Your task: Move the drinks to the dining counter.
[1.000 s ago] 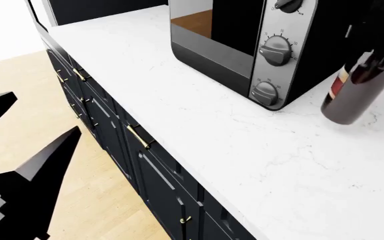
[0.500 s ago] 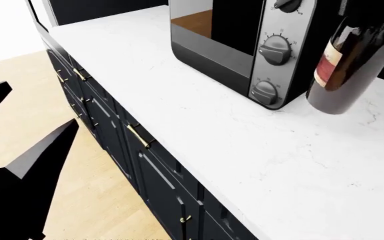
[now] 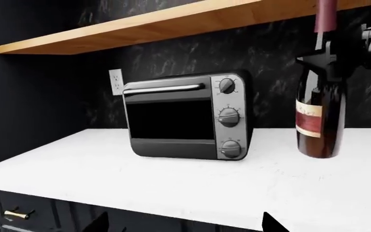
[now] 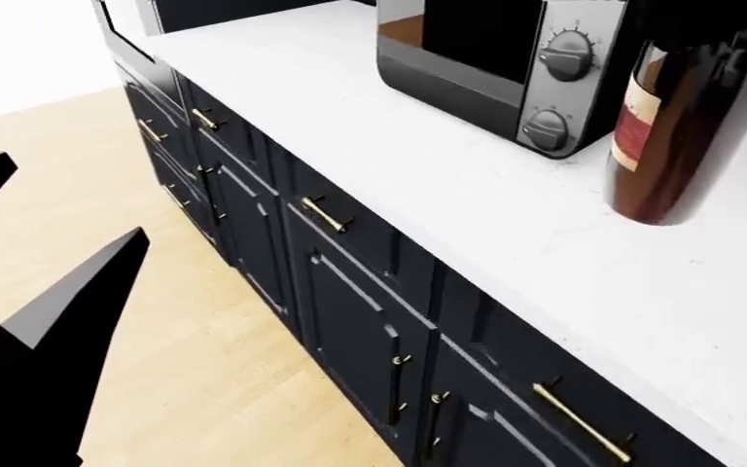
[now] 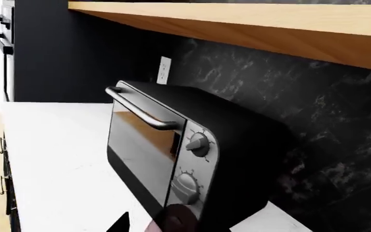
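Note:
The tall dark-red wine bottle [image 4: 665, 136] stands upright over the white marble counter [image 4: 387, 165], just right of a toaster oven. My right gripper [image 3: 337, 54] is shut on its neck, and the bottle's dark top [image 5: 176, 220] shows between its fingers in the right wrist view. Whether the bottle's base touches the marble I cannot tell. My left gripper [image 4: 69, 209] hangs open and empty over the wooden floor, in front of the cabinets; its two fingertips [image 3: 102, 225] frame the counter's edge. The dining counter is out of view.
A black and silver toaster oven [image 3: 185, 118] sits on the marble beside the bottle. A wooden shelf [image 3: 172, 21] runs above along a dark stone wall. Dark cabinets with gold handles [image 4: 347, 292] front the counter, with wooden floor [image 4: 153, 341] before them.
The wine bottle has stayed about upright and come nearer in the head view. That view has shifted, showing more of the cabinet fronts and less of the toaster oven.

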Controlling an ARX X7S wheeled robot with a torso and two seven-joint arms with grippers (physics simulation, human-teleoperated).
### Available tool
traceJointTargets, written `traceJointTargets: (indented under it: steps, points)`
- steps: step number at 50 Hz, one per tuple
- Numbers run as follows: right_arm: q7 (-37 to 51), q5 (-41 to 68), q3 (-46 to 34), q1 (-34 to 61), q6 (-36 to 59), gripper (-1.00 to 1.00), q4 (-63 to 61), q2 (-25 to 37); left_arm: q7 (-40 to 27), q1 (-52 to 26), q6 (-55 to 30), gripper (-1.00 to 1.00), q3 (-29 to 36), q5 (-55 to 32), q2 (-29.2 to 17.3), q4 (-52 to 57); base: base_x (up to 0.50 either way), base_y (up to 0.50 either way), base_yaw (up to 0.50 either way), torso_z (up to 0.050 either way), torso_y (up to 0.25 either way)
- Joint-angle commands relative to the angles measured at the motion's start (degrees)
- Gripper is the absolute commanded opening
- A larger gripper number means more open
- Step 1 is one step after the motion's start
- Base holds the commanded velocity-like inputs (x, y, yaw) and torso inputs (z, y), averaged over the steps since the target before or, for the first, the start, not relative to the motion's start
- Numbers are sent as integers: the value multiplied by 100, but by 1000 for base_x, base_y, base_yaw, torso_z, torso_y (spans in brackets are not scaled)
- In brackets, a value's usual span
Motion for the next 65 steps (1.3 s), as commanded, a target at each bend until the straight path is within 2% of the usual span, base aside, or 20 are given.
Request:
traceJointTargets:
  steps: [1,7,50,65]
  points:
    - [-196,-367,22,203,273,-100,-17,-86,7,-27,26,100,14,0,-22,0,-534,142,0,0,0]
    - [-124,-587,-157,338,608,-100,-75,-111,1,-33,48,100,31,-9,-31,2,-272,-67,333,0,0]
    - [-317,-528,-80,253,612,-100,-245,-85,26,-47,59,100,81,14,-23,27,-76,-122,500,0,1]
    - [-462,-525,35,222,529,-100,-379,-24,30,-33,48,100,94,30,-3,36,-360,348,33,1,1]
